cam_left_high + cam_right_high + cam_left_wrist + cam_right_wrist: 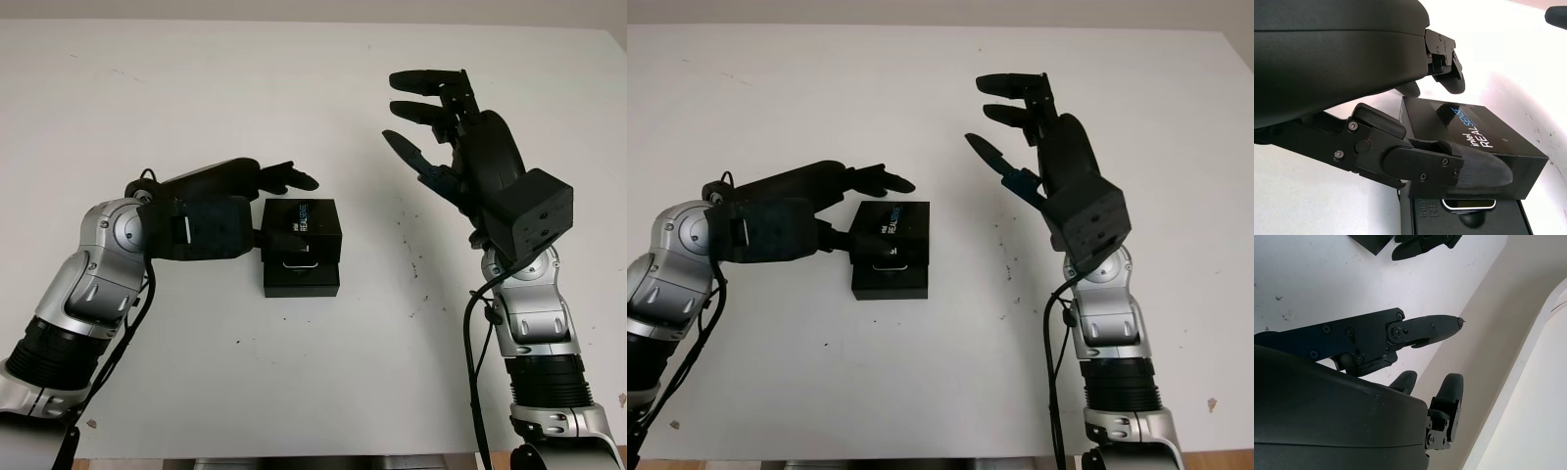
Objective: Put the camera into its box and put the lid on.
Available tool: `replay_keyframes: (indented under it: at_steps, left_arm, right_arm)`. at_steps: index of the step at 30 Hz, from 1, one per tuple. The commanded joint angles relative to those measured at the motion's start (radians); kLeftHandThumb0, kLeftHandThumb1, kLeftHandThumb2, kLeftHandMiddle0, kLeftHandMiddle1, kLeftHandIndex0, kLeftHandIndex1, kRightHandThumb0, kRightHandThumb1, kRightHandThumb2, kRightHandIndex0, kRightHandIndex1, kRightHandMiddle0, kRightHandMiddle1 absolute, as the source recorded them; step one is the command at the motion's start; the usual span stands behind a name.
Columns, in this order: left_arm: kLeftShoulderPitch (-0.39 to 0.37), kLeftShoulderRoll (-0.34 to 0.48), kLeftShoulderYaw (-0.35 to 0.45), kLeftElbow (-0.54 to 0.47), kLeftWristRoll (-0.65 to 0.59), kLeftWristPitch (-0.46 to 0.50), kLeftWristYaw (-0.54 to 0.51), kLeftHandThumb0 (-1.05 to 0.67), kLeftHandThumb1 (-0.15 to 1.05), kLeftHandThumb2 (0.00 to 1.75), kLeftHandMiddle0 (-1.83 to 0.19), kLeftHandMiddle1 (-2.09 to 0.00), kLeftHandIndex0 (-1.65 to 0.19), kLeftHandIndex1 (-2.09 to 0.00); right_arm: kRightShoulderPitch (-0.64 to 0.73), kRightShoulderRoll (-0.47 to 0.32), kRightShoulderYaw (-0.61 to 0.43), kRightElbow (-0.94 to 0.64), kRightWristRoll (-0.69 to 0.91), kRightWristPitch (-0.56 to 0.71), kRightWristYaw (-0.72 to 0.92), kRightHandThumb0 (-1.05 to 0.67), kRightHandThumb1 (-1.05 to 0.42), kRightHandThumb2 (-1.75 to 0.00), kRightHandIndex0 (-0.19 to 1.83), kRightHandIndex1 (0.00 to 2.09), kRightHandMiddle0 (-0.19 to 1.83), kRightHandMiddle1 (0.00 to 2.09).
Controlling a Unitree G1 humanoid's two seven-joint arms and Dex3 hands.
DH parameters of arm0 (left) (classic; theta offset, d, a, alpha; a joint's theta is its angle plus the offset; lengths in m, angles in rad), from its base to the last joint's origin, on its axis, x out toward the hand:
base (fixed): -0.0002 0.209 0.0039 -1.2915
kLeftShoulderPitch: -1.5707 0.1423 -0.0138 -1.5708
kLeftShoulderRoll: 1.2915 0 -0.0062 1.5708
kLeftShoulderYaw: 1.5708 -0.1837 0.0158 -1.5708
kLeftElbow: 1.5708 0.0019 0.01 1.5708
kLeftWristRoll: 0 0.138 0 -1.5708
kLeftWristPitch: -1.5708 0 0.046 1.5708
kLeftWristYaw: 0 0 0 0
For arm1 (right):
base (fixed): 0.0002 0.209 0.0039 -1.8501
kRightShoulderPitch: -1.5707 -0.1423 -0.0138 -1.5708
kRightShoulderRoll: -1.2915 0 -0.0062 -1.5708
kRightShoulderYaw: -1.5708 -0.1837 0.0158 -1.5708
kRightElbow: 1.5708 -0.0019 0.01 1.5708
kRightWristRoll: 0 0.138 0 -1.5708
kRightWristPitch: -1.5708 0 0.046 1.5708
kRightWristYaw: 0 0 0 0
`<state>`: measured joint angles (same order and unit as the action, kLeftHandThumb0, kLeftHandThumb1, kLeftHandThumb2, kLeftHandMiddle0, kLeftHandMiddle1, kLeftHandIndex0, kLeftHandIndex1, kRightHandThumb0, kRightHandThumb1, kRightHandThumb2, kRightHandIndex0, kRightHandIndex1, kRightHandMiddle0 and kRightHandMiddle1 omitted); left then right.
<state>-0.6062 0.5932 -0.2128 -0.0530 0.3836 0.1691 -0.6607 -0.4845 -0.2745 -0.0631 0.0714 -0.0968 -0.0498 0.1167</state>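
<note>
Left hand (257, 201) is closing on the lid (302, 227), half over the box (302, 277) with the camera (1468, 204) apparently seated inside; slide the lid square over the box before lowering; right hand (441, 127) open, well right of the box.

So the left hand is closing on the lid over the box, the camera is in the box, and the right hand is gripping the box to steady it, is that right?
Not quite. The right hand is not gripping the box; it is open and raised above the table, well to the right of the box, as the left eye view shows. The rest holds: the left hand is closing on the lid over the box, with the camera inside.
</note>
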Motion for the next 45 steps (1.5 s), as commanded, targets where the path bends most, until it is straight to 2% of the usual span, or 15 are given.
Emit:
replay_keyframes:
  at_steps: [1,7,14,16,21,23,24,28,29,39,45]
  left_arm:
    - [0.018,0.002,-0.015,-0.004,0.008,0.000,0.001,-0.91,1.05,0.40,-0.06,-0.99,0.05,-0.79]
    - [0.031,-0.007,-0.010,-0.032,0.014,0.028,0.013,-0.87,1.05,0.38,-0.05,-1.06,0.08,-0.90]
    - [0.060,-0.001,-0.004,-0.066,0.008,0.008,0.029,-0.81,1.05,0.26,0.06,-1.29,0.18,-1.20]
    - [0.068,0.011,-0.005,-0.071,0.012,-0.028,0.033,-0.78,1.05,0.24,0.07,-1.25,0.19,-1.20]
    - [0.071,0.032,-0.004,-0.086,0.012,-0.057,0.008,-0.76,1.05,0.22,0.05,-0.91,0.16,-1.10]
    - [0.072,0.035,-0.001,-0.086,0.005,-0.067,0.004,-0.74,1.05,0.17,0.03,-0.90,0.13,-1.10]
    - [0.072,0.035,0.000,-0.086,0.002,-0.072,0.005,-0.72,1.05,0.14,0.02,-0.92,0.11,-1.11]
    - [0.077,0.035,0.005,-0.107,-0.008,-0.057,-0.005,-0.57,0.98,0.05,0.09,-1.38,0.09,-1.28]
    - [0.080,0.035,0.007,-0.112,-0.012,-0.056,-0.007,-0.55,0.98,0.05,0.09,-1.41,0.09,-1.31]
    - [0.111,0.029,0.022,-0.159,0.000,-0.027,0.028,-0.49,1.02,0.06,0.13,-1.52,0.18,-1.40]
    - [0.129,0.027,0.024,-0.179,0.006,-0.010,0.041,-0.48,1.03,0.06,0.12,-1.45,0.19,-1.32]
  right_arm:
    - [0.012,-0.005,-0.004,-0.015,0.003,-0.011,-0.003,-0.43,-1.05,-0.16,0.08,0.86,-0.07,1.13]
    - [0.013,-0.005,-0.003,-0.016,-0.002,-0.012,-0.007,-0.42,-1.05,-0.15,0.08,0.88,-0.07,1.13]
    - [0.014,-0.006,-0.002,-0.016,-0.001,-0.010,-0.003,-0.40,-1.05,-0.14,0.08,0.91,-0.08,1.13]
    - [0.014,-0.004,-0.004,-0.018,0.004,-0.003,-0.002,-0.40,-1.05,-0.14,0.07,0.91,-0.07,1.13]
    - [0.014,-0.006,-0.004,-0.018,0.003,-0.004,-0.001,-0.40,-1.05,-0.14,0.07,0.93,-0.07,1.12]
    - [0.014,-0.005,-0.004,-0.020,0.003,0.001,-0.002,-0.40,-1.05,-0.14,0.08,0.96,-0.07,1.11]
    - [0.013,-0.005,-0.004,-0.018,0.004,-0.002,-0.001,-0.40,-1.05,-0.14,0.08,0.97,-0.07,1.11]
    - [0.012,-0.006,-0.005,-0.013,0.005,-0.010,0.000,-0.40,-1.05,-0.14,0.04,0.97,-0.07,1.12]
    - [0.013,-0.006,-0.005,-0.014,0.005,-0.007,0.000,-0.40,-1.05,-0.14,0.03,0.97,-0.07,1.12]
    - [0.016,-0.007,-0.007,-0.017,0.007,-0.006,0.002,-0.38,-1.05,-0.14,0.03,0.97,-0.08,1.12]
    - [0.014,-0.008,-0.006,-0.009,0.005,-0.009,0.001,-0.40,-1.05,-0.14,0.06,0.99,-0.07,1.12]
